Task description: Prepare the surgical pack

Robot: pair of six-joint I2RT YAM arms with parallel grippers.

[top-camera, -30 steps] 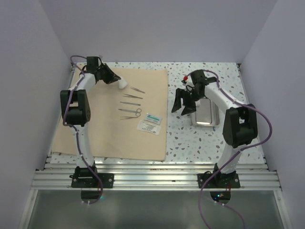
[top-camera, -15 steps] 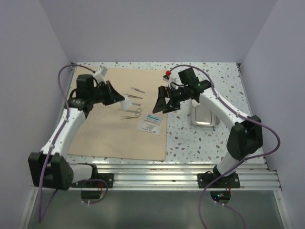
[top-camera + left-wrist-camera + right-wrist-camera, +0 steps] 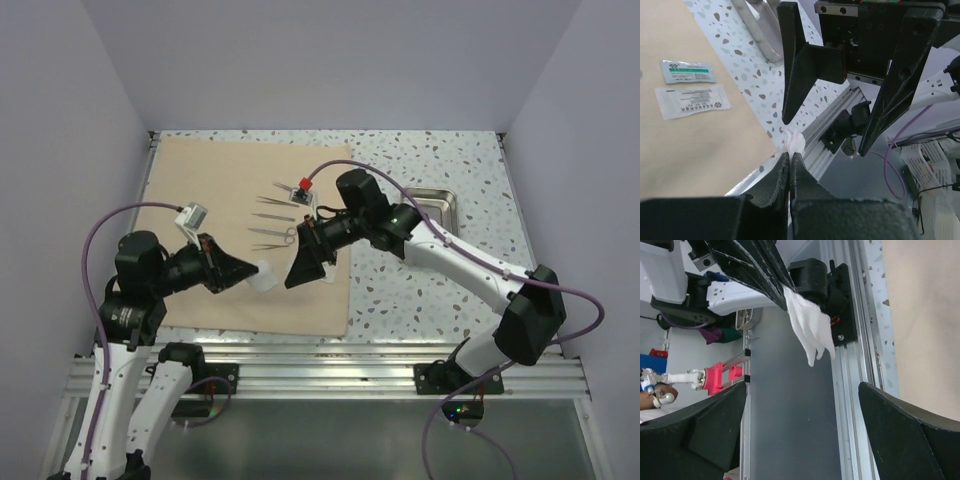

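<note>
The tan cloth (image 3: 200,190) lies flat on the left half of the table. Thin steel instruments (image 3: 276,216) lie on it. My left gripper (image 3: 248,272) is shut on a white gauze pad (image 3: 264,276) and holds it in the air over the cloth's near right part. In the left wrist view the gauze (image 3: 795,141) sticks out past the shut tips. My right gripper (image 3: 303,268) is open and empty, facing the gauze (image 3: 810,325) from close by. Two white packets (image 3: 690,85) lie on the cloth. The steel tray (image 3: 436,204) sits at the right, partly hidden by the right arm.
The speckled tabletop (image 3: 420,290) shows right of the cloth. Aluminium rails (image 3: 320,365) run along the near edge, with both arm bases bolted on. Purple cables hang beside each arm. Pale walls close in the left, right and back sides.
Both arms swung to the near middle. The left gripper carried the gauze from the far side toward the cloth's near right. The right gripper left the tray and came to face it.
</note>
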